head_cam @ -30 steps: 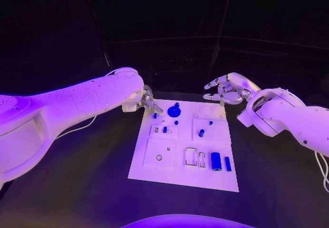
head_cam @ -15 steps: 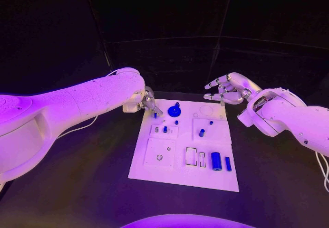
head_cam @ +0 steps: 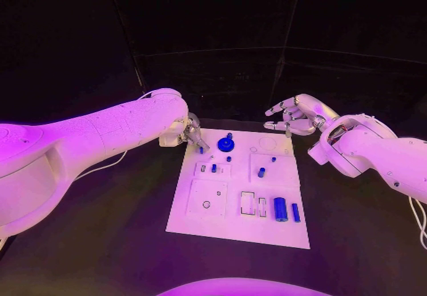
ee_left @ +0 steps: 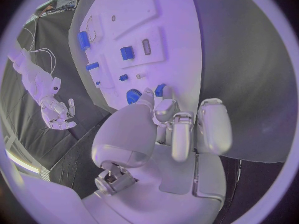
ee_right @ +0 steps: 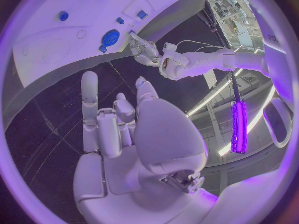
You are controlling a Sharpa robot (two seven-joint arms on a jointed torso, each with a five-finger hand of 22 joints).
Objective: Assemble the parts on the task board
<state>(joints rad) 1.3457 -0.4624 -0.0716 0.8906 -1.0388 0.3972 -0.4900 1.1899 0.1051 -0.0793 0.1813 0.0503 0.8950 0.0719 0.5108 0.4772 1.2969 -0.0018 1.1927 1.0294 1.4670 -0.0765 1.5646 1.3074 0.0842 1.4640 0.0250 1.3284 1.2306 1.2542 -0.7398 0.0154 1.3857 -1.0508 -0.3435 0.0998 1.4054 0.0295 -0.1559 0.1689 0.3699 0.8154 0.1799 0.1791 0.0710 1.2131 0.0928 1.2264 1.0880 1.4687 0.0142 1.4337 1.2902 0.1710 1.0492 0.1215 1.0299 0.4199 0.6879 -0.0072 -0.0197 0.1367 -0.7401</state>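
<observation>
While the left hand (head_cam: 187,132) sits at the far left corner of the task board (head_cam: 200,213), its fingertips (ee_left: 149,93) are bunched down on a small blue peg (ee_left: 160,89) at the board edge; it looks pinched, but I can't tell for certain that it is gripped rather than just touched. Just beside the fingers, inboard, stands the round blue knob (head_cam: 226,144), close enough to get bumped. Further out toward the robot are more small blue parts and, well apart, the larger blue cylinder (head_cam: 280,209). Right hand (head_cam: 296,116) hovers off the far right corner, fingers apart, holding nothing. My read for this step: keep the peg upright, push straight down, don't sweep sideways into the knob, and release only once seated.
</observation>
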